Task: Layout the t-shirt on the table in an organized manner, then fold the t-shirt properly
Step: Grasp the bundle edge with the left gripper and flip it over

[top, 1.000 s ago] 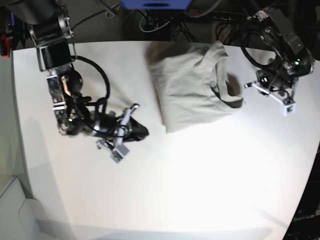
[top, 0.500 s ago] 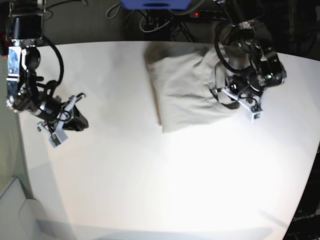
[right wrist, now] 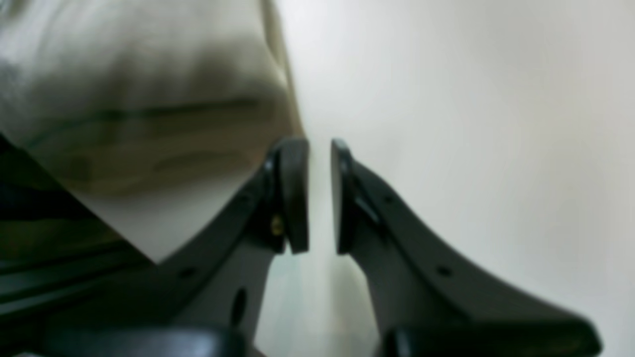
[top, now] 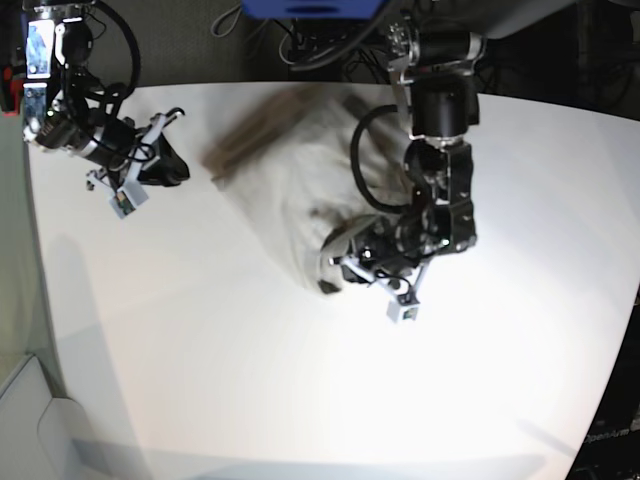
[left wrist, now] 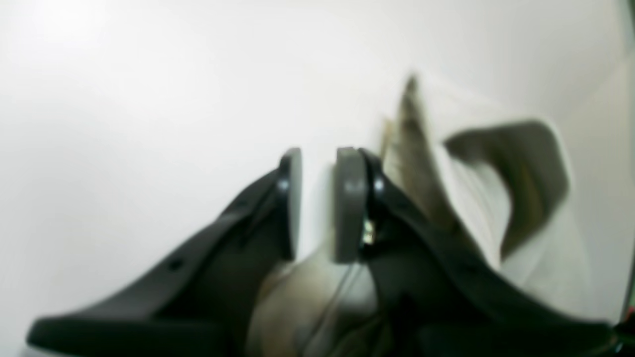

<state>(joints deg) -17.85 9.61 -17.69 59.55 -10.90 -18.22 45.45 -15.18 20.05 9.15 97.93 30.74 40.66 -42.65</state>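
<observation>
Light grey-beige cotton t-shirt (top: 290,200) lies bunched, motion-blurred, at 12 o'clock on large white matte table (top: 250,380). Left gripper (top: 375,275) over shirt's 5 o'clock edge; right gripper (top: 135,185) at 10 o'clock. Both narrowly parted, gripping nothing visible. Layout unfinished; folding outstanding.

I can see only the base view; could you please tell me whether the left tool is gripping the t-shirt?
Observer: The left tool stands narrowly parted. The t-shirt bunches beside and beneath it, but I cannot tell if it is gripped.
Operator: Thank you. Is anything in the right tool?
Observer: No, the right tool is slightly open, with only bare table showing through the gap. The cloth lies off to one side.
</observation>
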